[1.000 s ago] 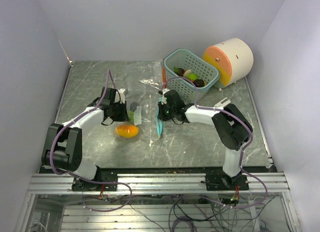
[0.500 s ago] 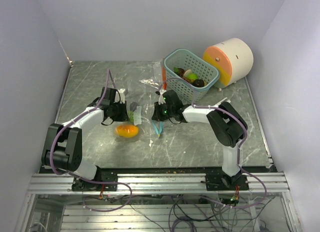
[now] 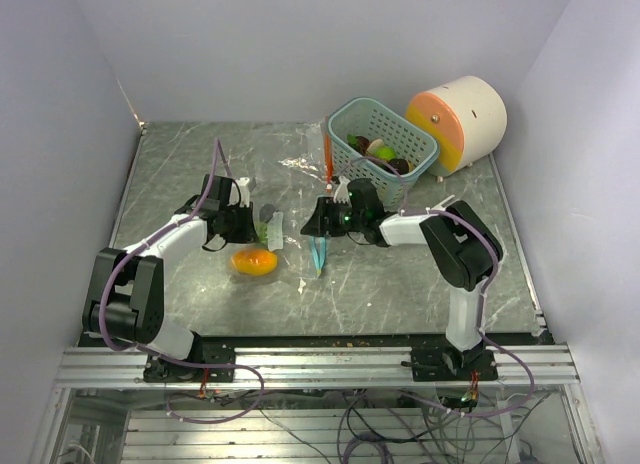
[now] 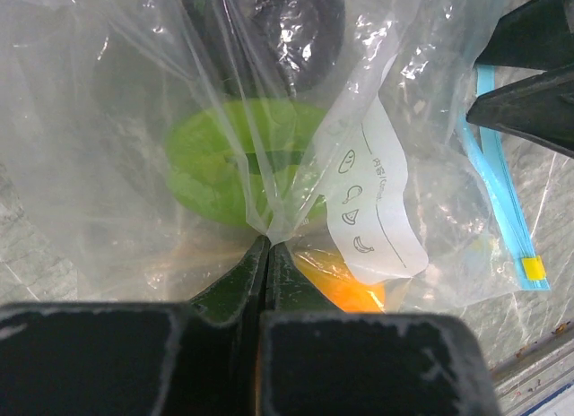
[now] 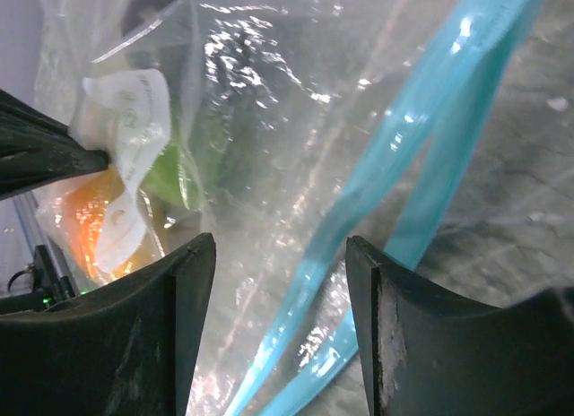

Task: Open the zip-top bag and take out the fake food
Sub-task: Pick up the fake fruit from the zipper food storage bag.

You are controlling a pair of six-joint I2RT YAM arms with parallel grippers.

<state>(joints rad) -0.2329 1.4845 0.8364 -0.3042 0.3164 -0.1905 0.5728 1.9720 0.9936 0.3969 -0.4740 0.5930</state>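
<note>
The left gripper point(image 4: 267, 253) is clenched on a fold of the clear bag point(image 4: 108, 129), whose crinkled film blurs the fake food point(image 4: 224, 165) inside, green and orange, while the right gripper point(image 5: 278, 246) stands released, the blue zip strip point(image 5: 421, 147) showing between its spread fingers.

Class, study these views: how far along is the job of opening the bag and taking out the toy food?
Done: the blue zip strip looks parted in two. In hand: the left claw pinches the bag; the right claw stands open at the strip. Left: the green toy and orange toy lie inside it.
</note>
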